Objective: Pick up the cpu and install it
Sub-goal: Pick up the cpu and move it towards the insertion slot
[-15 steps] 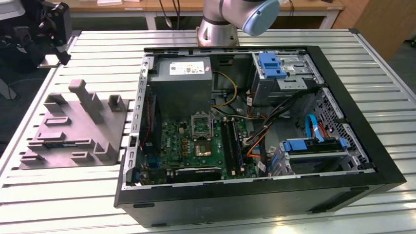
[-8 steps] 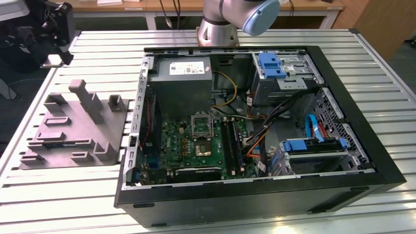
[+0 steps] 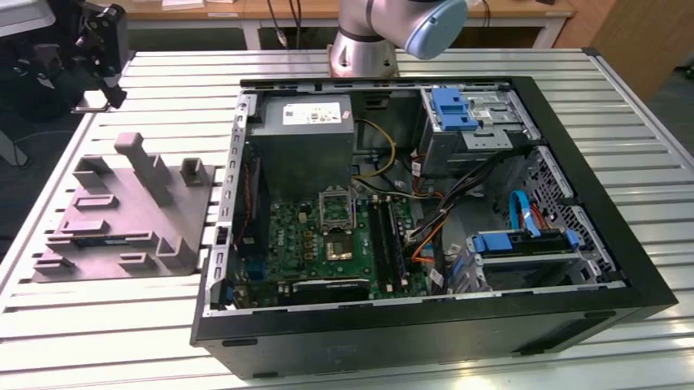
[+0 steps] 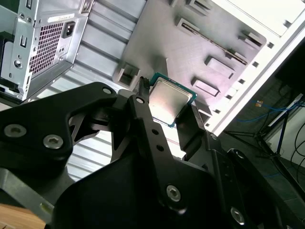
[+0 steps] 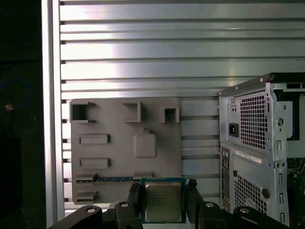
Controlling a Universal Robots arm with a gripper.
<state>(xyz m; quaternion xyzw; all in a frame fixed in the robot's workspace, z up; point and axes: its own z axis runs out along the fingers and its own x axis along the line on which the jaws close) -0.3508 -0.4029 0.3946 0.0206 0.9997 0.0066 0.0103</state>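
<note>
The black two-fingered gripper clamped the small, flat, square, silvery-topped cpu by opposite edges, over the grey moulded plastic tray. Light and stiff but probably fragile underneath, the chip looked safest gripped by its edges.

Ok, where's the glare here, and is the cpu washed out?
Second wrist view: glare whitens the cpu, held in the tool, and the tray behind it; first wrist view: bright bands across the slatted table, cpu evenly lit; exterior view: inside of the computer case is shaded.
</note>
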